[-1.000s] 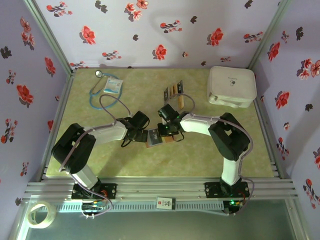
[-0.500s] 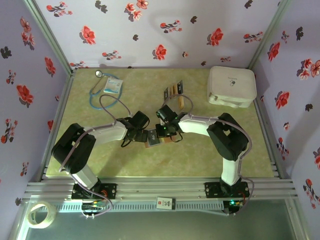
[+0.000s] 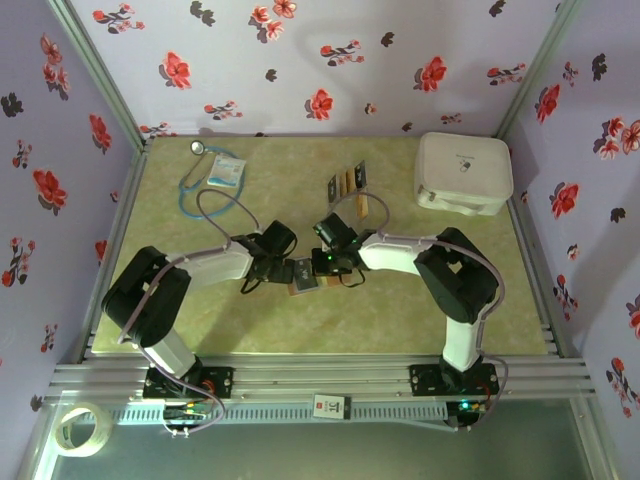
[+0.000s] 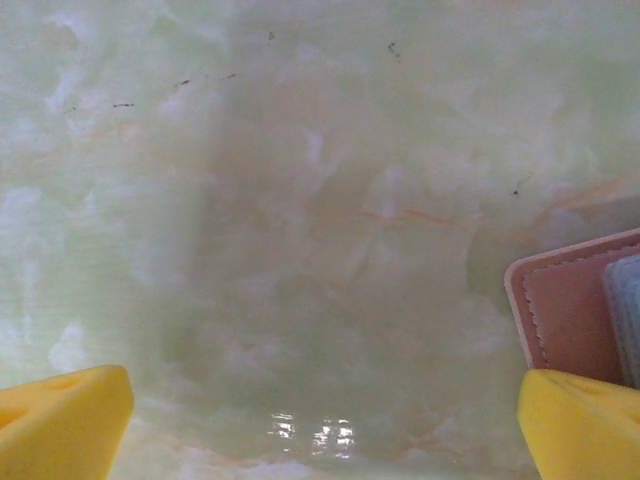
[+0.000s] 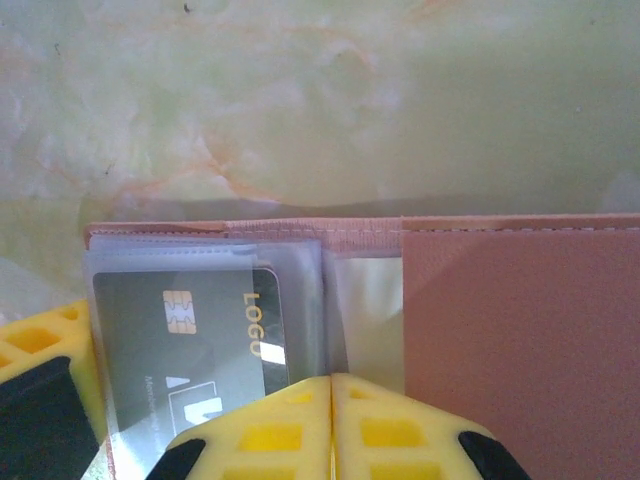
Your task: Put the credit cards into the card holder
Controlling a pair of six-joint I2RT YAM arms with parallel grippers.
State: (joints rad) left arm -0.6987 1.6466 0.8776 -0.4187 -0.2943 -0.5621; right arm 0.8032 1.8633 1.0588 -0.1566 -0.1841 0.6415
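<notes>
The reddish-brown card holder [image 5: 520,340] lies open on the table, small in the top view [image 3: 308,280]. A dark credit card [image 5: 190,340] sits inside its clear pocket [image 5: 300,290]. My right gripper [image 5: 332,388] is shut just above the fold, and a clear leaf's edge runs to the seam between its fingers; I cannot tell if it is pinched. My left gripper [image 4: 320,430] is open wide, low over the table, with its right finger [image 4: 580,425] at the holder's corner [image 4: 565,320]. More credit cards [image 3: 346,181], dark and yellow-orange [image 3: 362,204], lie further back.
A big white rounded case [image 3: 462,172] stands at the back right. A stethoscope [image 3: 192,180] and a small packet [image 3: 225,170] lie at the back left. Both grippers meet at the holder in mid-table [image 3: 312,268]. A tape roll [image 3: 80,430] sits off the table, front left.
My right gripper and the card holder have slid slightly to the left. The left gripper has stayed open at the holder's left edge.
</notes>
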